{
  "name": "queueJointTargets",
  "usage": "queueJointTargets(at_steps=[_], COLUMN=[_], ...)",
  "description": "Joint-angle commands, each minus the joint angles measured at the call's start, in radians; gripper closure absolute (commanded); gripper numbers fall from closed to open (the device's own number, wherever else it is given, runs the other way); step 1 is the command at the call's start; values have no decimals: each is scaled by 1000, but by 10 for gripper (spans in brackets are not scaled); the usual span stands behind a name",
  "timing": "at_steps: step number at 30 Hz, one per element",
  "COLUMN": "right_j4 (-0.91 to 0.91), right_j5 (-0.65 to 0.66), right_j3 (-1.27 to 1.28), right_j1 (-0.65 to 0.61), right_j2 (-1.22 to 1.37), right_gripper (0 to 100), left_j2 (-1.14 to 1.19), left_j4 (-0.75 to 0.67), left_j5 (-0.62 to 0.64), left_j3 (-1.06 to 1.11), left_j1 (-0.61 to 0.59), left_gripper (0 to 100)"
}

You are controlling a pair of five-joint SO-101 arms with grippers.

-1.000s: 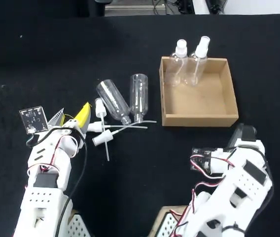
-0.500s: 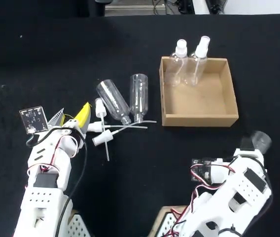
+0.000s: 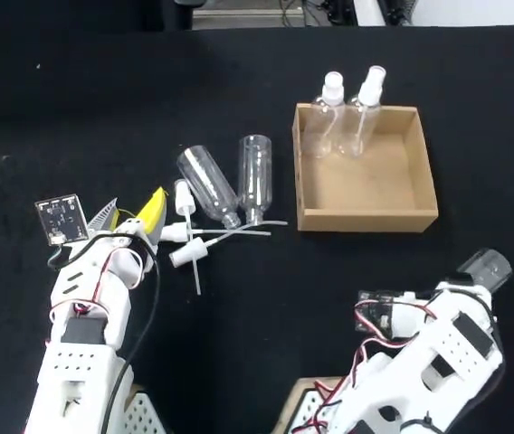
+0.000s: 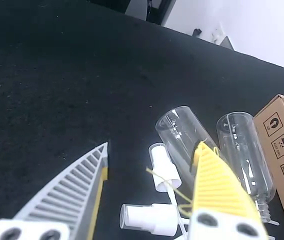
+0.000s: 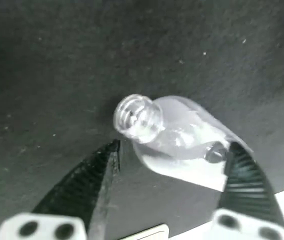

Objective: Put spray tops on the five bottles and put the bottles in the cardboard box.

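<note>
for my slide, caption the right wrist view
Right gripper is closing on an uncapped clear bottle, neck toward the camera, over the black table.

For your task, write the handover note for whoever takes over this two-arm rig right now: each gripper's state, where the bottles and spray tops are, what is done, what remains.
Left gripper: open, empty, beside three white spray tops lying on the black table.
Right gripper: closing on a clear uncapped plastic bottle, in front of the brown cardboard box.
Two more uncapped clear bottles lie left of the box.
Done: two capped bottles stand in the box.
Left: cap three bottles, box them.
</note>
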Motion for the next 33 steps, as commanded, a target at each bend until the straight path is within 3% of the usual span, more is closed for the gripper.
queueJointTargets(at_steps=[1, 5, 12, 17, 22, 27, 33], right_j4=[-21, -20, -6, 178, 364, 367, 364], right_j5=[-193, -485, -798, -953, -971, -872, -868], right_j3=[-74, -130, -223, -378, -521, -529, -535], right_j1=[14, 0, 0, 5, 0, -2, 0], right_j2=[-35, -30, -27, -24, -24, -22, 58], right_gripper=[777, 786, 786, 705, 666, 666, 666], left_j2=[-15, -15, -15, -15, -15, -15, -15], left_j4=[-23, -23, -23, -23, -23, -23, -23], left_j5=[-8, -8, -8, -8, -8, -8, -8], left_j3=[-58, -58, -58, -58, -58, -58, -58], left_j1=[13, 13, 13, 13, 13, 13, 13], left_gripper=[734, 734, 734, 734, 734, 734, 734])
